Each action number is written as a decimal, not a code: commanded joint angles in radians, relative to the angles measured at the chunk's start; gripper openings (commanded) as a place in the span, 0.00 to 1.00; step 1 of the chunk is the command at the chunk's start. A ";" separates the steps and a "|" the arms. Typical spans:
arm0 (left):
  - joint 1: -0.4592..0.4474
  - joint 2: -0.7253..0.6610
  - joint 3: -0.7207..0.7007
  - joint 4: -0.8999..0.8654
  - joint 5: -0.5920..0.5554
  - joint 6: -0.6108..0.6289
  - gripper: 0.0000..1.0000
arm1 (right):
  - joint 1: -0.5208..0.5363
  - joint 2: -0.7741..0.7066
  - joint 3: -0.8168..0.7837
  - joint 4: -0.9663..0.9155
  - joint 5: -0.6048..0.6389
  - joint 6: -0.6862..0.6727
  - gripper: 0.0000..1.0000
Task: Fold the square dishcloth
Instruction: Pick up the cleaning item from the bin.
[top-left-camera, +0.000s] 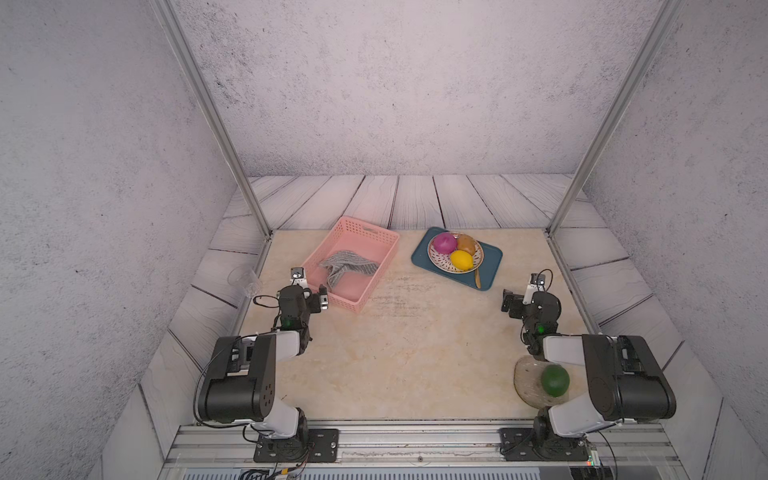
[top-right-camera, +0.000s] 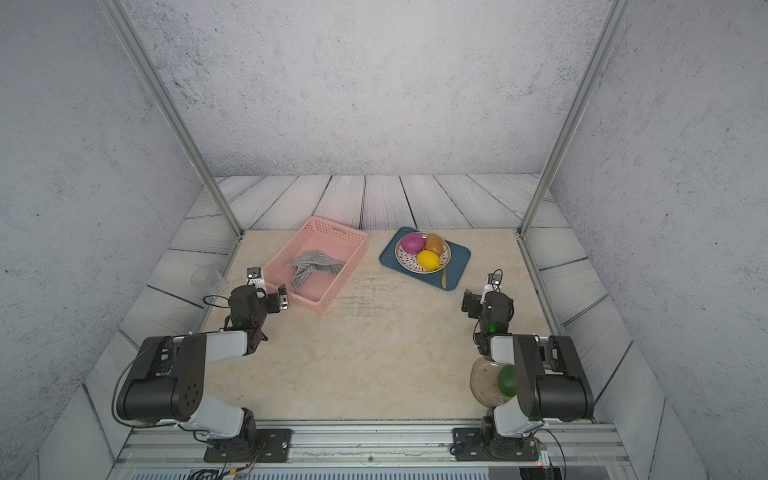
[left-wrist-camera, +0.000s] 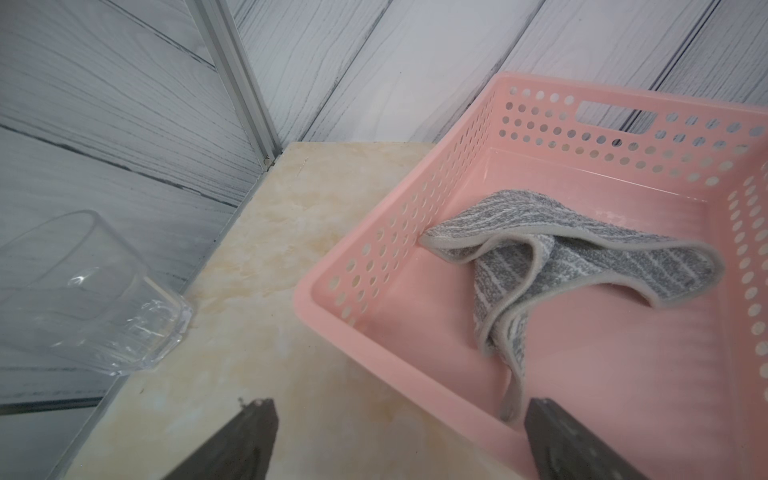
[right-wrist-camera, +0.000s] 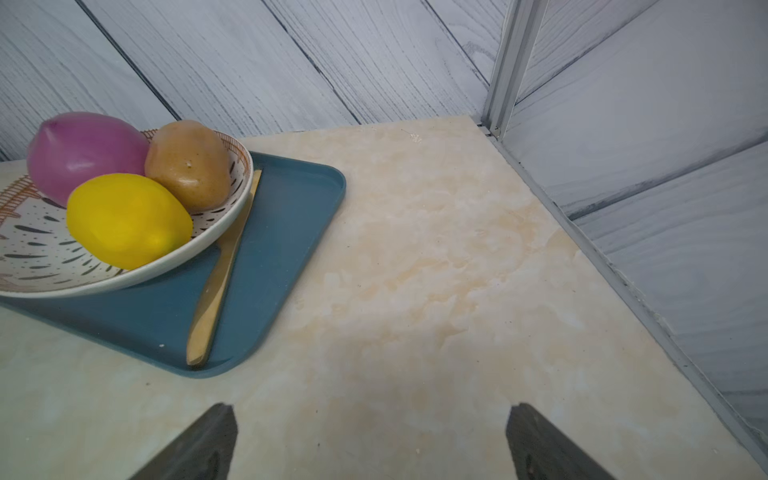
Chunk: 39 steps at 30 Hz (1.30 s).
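The square dishcloth (top-left-camera: 347, 268) (top-right-camera: 313, 266) lies crumpled inside the pink basket (top-left-camera: 379, 274) (top-right-camera: 345, 274) at the back left of the table. It is grey with fine white stripes and a light trim. The left wrist view shows the dishcloth (left-wrist-camera: 561, 257) bunched against the basket's (left-wrist-camera: 374, 257) perforated wall, one corner trailing towards the near rim. My left gripper (top-left-camera: 316, 296) (top-right-camera: 279, 298) (left-wrist-camera: 401, 402) is open at the basket's near corner, one finger over the table and one over the rim, touching nothing. My right gripper (top-left-camera: 513, 301) (top-right-camera: 469, 303) (right-wrist-camera: 372, 406) is open and empty over bare table.
A blue tray (top-left-camera: 492, 259) (right-wrist-camera: 282, 232) at the back right holds a patterned plate (top-left-camera: 478, 257) with an onion, a potato and a lemon, plus a wooden knife (top-left-camera: 477, 278). A clear glass (top-left-camera: 245, 278) (left-wrist-camera: 83, 291) stands at the table's left edge. A translucent mat (top-left-camera: 525, 382) with a green fruit (top-left-camera: 555, 380) sits by the right arm.
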 joint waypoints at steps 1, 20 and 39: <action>0.003 0.002 -0.004 -0.018 0.003 0.003 1.00 | 0.003 0.006 0.017 -0.010 0.015 -0.008 0.99; 0.003 0.002 -0.004 -0.018 0.003 0.002 1.00 | 0.003 0.003 0.015 -0.008 0.015 -0.007 0.99; 0.004 -0.172 0.144 -0.403 -0.032 -0.050 1.00 | 0.003 -0.141 0.040 -0.173 0.100 0.026 0.99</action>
